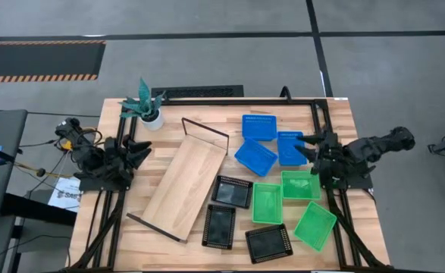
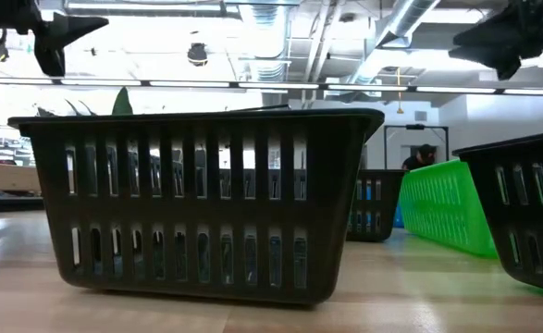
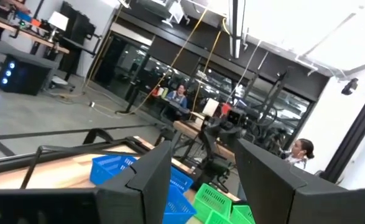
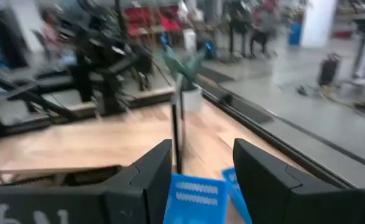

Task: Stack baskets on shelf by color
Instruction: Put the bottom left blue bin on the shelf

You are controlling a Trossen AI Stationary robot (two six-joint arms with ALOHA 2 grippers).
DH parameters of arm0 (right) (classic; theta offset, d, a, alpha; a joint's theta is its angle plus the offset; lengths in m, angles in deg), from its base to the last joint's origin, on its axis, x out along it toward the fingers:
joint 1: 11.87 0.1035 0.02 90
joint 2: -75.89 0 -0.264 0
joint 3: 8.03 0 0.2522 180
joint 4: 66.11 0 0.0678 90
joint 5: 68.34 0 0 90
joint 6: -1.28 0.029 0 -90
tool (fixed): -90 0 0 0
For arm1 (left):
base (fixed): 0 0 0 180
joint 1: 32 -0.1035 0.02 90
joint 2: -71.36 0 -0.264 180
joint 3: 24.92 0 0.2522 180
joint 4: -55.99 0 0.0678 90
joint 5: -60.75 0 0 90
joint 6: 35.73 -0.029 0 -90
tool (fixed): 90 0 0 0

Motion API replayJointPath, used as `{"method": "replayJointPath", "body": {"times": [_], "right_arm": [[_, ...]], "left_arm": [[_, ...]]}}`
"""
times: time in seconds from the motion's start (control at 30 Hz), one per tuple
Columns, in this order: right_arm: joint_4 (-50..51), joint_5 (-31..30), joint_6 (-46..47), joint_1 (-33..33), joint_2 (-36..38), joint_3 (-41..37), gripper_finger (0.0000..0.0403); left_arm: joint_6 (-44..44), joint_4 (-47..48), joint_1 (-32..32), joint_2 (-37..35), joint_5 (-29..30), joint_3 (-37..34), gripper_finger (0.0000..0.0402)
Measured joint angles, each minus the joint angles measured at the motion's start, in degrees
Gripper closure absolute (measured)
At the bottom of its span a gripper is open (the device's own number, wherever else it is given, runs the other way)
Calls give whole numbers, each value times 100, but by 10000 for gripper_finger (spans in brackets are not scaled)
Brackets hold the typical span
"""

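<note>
Taking the shelf [image 1: 183,180] as the landmark, a long light-wood plank lying slantwise across the middle of the slatted tabletop [image 1: 336,121] with a thin black wire frame at each end and nothing on it, the nearest baskets are the black ones: one black basket [image 1: 219,227] lies just off the shelf's near end, a second [image 1: 232,192] sits right behind that one and close beside the plank's long edge, and a third [image 1: 269,243] stands a little further out at the table's front edge. Beyond those come the green baskets: one [image 1: 267,202] next to the second black basket, one [image 1: 301,185] beside it towards the table's right side, and a tilted one [image 1: 315,225] near the front right corner. Further back, off the shelf's far end, are the blue baskets: one [image 1: 255,156] tilted, one [image 1: 259,127] behind it, and one [image 1: 289,148] partly under the right gripper [image 1: 307,146]. That gripper hovers above this blue basket with its fingers apart and nothing between them. On the shelf's other side, the left gripper [image 1: 141,149] hangs above the table's left edge, near the shelf's far end, fingers likewise spread and empty. A small potted plant [image 1: 145,105] stands behind it near the back left corner.
</note>
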Motion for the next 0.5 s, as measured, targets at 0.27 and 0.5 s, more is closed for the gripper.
{"method": "replayJointPath", "body": {"times": [0.27,0.5], "right_arm": [[1414,147,972,-529,-1887,1216,207],[1789,1611,1118,-1206,-3383,1747,209]], "left_arm": [[414,195,-50,1182,44,689,232],[1092,703,-48,2094,26,1456,232]]}}
